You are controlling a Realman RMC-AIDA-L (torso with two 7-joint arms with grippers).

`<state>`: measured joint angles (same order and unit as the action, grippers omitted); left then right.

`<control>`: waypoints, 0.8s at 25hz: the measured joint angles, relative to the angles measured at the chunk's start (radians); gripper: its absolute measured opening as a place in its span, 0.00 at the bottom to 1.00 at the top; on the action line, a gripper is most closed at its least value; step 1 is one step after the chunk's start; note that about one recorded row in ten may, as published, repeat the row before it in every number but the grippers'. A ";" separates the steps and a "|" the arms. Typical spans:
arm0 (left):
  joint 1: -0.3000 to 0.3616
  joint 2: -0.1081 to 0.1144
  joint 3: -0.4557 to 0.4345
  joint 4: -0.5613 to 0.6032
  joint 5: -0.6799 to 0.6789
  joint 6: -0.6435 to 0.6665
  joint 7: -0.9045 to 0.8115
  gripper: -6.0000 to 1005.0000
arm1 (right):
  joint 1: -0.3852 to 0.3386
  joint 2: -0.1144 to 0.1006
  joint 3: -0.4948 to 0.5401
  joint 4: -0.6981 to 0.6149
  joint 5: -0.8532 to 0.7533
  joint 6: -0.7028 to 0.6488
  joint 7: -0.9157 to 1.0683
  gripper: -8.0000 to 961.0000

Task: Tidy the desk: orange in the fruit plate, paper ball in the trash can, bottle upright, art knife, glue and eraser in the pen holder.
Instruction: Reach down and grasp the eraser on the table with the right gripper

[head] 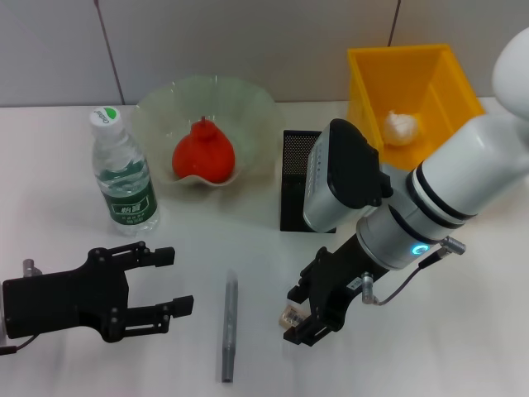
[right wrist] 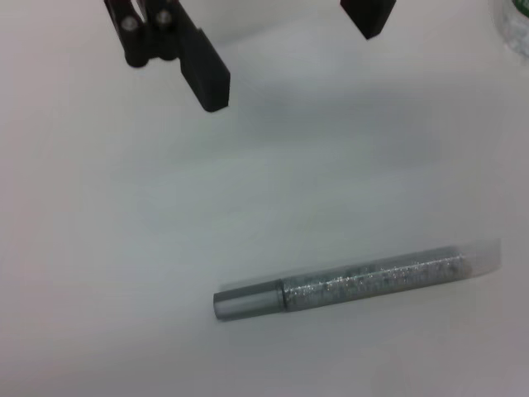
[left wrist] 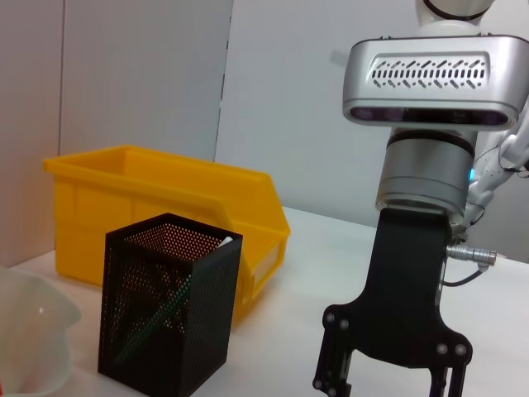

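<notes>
Head view: the right gripper [head: 302, 320] hangs low over the tabletop's front edge, its black fingers still part open around the eraser [head: 289, 316], a small tan block showing between the tips. Just beside it toward the robot's left lies the glue [head: 229, 325], a grey glittery stick, flat on the tabletop. Past that, near the front left corner, the left gripper [head: 169, 294] rests with its fingers spread and nothing between them. Behind the right gripper stands the pen holder [head: 295, 184], and the trash can [head: 413, 91] sits at the back right edge with the paper ball [head: 402, 126] inside. The orange [head: 204, 154] lies in the fruit plate [head: 207, 103] at the back edge, and the bottle [head: 122, 172] stands upright beside it.
</notes>
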<state>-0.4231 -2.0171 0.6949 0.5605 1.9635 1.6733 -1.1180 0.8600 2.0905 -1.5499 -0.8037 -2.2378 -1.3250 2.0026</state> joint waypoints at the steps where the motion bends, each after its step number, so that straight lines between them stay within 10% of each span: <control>1: 0.000 0.000 0.000 0.000 0.000 0.000 0.000 0.75 | -0.001 0.000 -0.010 0.000 0.000 0.007 0.002 0.65; 20: 0.010 0.000 0.000 0.007 -0.005 0.003 -0.008 0.75 | 0.000 0.000 -0.084 0.011 -0.007 0.058 0.040 0.64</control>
<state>-0.4135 -2.0171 0.6949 0.5676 1.9581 1.6766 -1.1260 0.8605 2.0906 -1.6336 -0.7929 -2.2449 -1.2674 2.0426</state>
